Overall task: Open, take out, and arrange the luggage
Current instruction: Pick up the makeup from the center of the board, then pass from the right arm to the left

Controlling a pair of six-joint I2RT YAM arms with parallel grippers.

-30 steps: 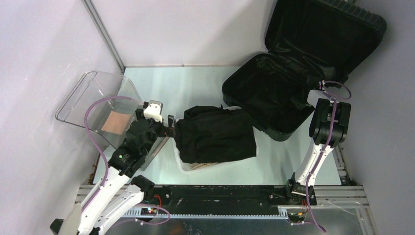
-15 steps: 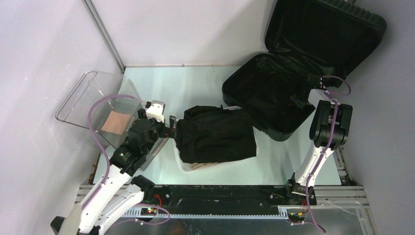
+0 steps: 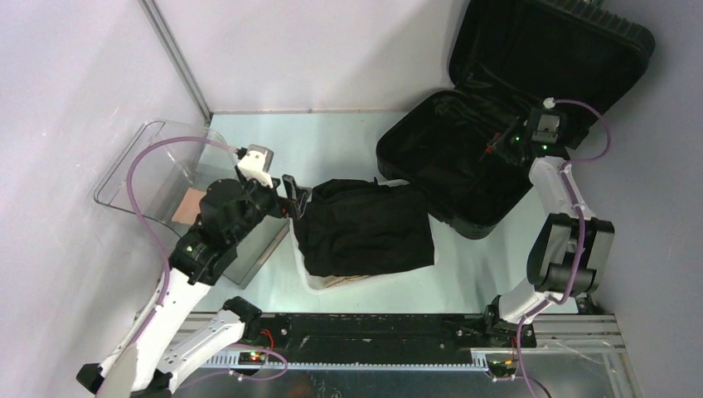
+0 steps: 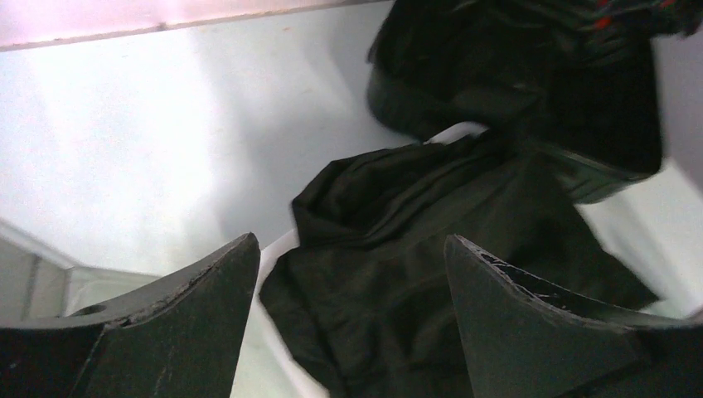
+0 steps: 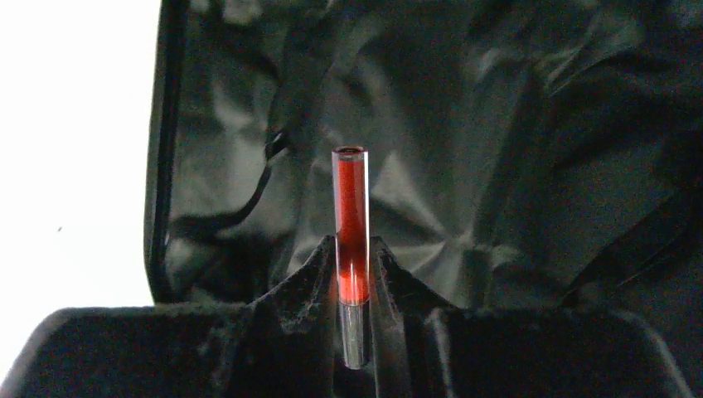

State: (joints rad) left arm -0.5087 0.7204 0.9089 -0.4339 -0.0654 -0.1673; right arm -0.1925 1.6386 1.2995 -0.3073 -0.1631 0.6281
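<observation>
At your far left a clear plastic bin point(image 3: 145, 162) sits by the wall on the pale surface point(image 3: 332, 145), with a flat tan piece point(image 3: 192, 203) inside it. Your left claw point(image 3: 293, 194) is just right of the bin, jaws spread wide with nothing between them. Its dark, scuffed fingers point(image 4: 191, 307) frame the near edge of a black folded garment point(image 3: 365, 228), soft and creased, heaped in a white basket point(image 3: 313, 280).

The luggage point(image 3: 452, 170) lies well apart from that claw, to the right and farther back, just beside the garment's far corner. It is a black hard shell with rounded corners. It stands open: the ribbed lid leans up at the back wall and the base lies flat on the surface. Both halves are lined with crinkled black fabric.

Your right claw point(image 3: 496, 148) is over the lining of the luggage base. Its jaws are pinched on a slim red tube point(image 5: 351, 199), round and translucent with a grey metal end, which stands upright between the fingers in the wrist view.
</observation>
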